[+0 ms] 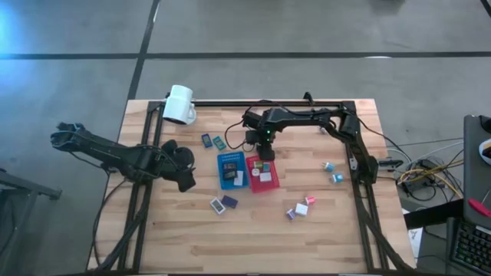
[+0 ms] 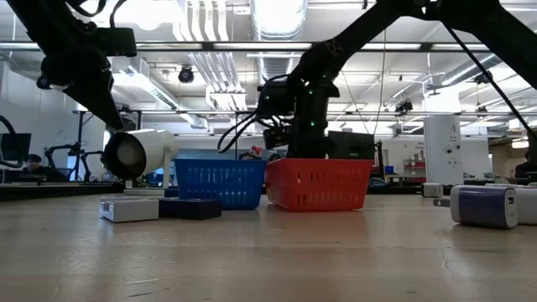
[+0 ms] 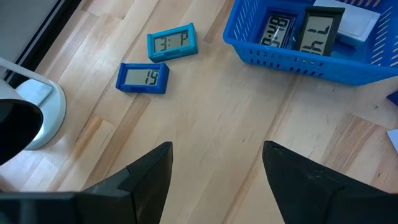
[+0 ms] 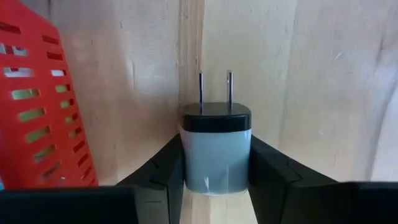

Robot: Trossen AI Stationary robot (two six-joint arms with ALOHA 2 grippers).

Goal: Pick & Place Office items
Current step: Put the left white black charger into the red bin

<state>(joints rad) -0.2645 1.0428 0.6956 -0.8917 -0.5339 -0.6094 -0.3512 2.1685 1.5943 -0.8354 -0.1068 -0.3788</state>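
Fingers of the right gripper (image 4: 216, 163) pinch a grey plug adapter (image 4: 216, 146) just beyond the red tray (image 1: 264, 174) — likely bound for it; left gripper (image 3: 217, 171) waits spread, left of the blue tray (image 1: 230, 170).

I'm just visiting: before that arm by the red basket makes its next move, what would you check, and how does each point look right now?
1. Right gripper has both fingers against the grey wall charger with a black face and two metal prongs: ok.
2. Charger sits straight between the fingers: ok.
3. Charger lifted off the wooden table: cannot tell.
4. Red slotted plastic basket has room: ok.
5. Left gripper open, waiting away from the red basket: ok.
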